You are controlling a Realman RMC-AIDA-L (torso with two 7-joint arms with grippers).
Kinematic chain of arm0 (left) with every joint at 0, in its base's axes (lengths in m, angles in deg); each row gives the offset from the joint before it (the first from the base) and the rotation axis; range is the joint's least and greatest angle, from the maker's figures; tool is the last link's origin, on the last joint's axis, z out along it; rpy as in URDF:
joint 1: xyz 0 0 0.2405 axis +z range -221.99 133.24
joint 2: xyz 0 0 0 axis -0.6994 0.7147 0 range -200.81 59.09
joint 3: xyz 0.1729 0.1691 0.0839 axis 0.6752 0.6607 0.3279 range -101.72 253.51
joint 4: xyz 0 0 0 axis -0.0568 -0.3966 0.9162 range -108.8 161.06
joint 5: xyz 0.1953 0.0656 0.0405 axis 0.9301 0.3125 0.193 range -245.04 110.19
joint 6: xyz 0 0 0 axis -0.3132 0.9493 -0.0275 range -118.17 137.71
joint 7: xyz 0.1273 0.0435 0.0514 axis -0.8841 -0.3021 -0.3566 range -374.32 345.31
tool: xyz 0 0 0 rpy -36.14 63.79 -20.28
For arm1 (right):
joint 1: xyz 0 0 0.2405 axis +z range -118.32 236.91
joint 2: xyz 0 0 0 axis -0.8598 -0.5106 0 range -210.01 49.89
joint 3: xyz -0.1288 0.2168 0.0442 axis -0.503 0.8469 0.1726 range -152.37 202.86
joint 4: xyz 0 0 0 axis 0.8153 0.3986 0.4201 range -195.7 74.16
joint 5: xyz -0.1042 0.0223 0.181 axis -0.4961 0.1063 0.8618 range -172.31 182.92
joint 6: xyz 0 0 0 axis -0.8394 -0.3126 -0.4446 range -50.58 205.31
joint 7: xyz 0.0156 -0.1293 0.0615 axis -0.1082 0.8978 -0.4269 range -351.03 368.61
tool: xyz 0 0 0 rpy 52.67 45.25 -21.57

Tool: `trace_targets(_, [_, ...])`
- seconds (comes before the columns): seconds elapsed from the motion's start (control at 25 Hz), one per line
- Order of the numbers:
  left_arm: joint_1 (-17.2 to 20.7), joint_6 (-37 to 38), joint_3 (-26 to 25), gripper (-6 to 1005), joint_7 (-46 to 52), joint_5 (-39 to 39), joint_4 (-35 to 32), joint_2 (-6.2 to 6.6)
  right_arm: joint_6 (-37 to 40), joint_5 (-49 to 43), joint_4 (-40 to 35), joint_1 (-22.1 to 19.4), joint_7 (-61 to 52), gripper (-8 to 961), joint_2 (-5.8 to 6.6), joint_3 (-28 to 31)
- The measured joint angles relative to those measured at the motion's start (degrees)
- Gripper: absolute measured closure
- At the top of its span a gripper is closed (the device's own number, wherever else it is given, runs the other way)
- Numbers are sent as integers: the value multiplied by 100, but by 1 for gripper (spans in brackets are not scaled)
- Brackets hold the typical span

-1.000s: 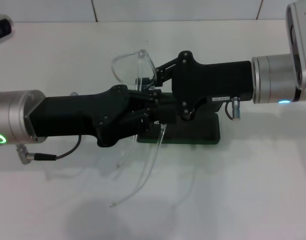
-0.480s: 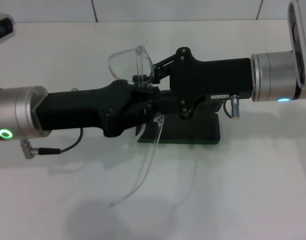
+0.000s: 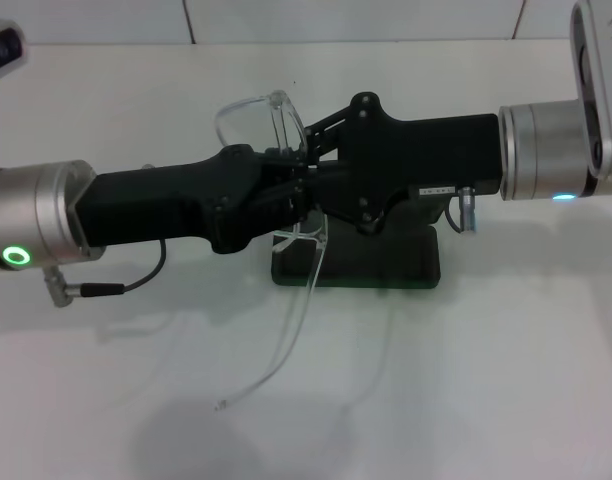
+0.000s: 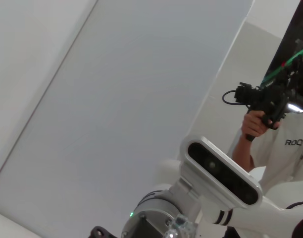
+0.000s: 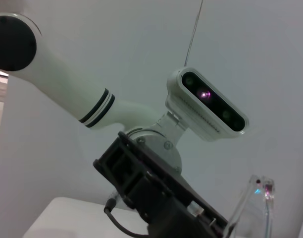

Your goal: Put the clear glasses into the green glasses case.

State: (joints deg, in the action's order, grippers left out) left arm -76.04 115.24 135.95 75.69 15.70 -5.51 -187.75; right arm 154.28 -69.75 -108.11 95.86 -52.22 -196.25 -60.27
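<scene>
Clear glasses [image 3: 258,110] are gripped mid-air by left end effector [image 3: 298,197] & right end effector [image 3: 308,160], above green glasses case [image 3: 358,265] on surface [image 3: 486,380]; not yet placed inside.

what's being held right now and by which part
The clear glasses, gripped around the front frame where the left gripper and right gripper meet; exact contact is hidden.

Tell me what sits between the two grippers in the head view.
The clear glasses, held above the green glasses case. The left gripper and right gripper meet at the frame, one arm hanging below.
</scene>
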Motion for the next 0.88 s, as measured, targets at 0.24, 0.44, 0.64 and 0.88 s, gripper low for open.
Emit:
trace_targets(0.24, [-15, -90, -3, 891, 2, -5, 0, 0, -43, -4, 4, 1, 29, 833, 0, 0])
trace_targets(0.44, [-30, -97, -3, 891, 4, -8, 0, 0, -48, -7, 14, 1, 46, 832, 0, 0])
trace_targets(0.64, [-33, -77, -3, 892, 7, -15, 0, 7, -101, -9, 57, -1, 52, 832, 0, 14])
trace_targets(0.88, [36, 125, -3, 892, 11, -160, -5, 92, -276, -9, 59, -59, 80, 831, 28, 72])
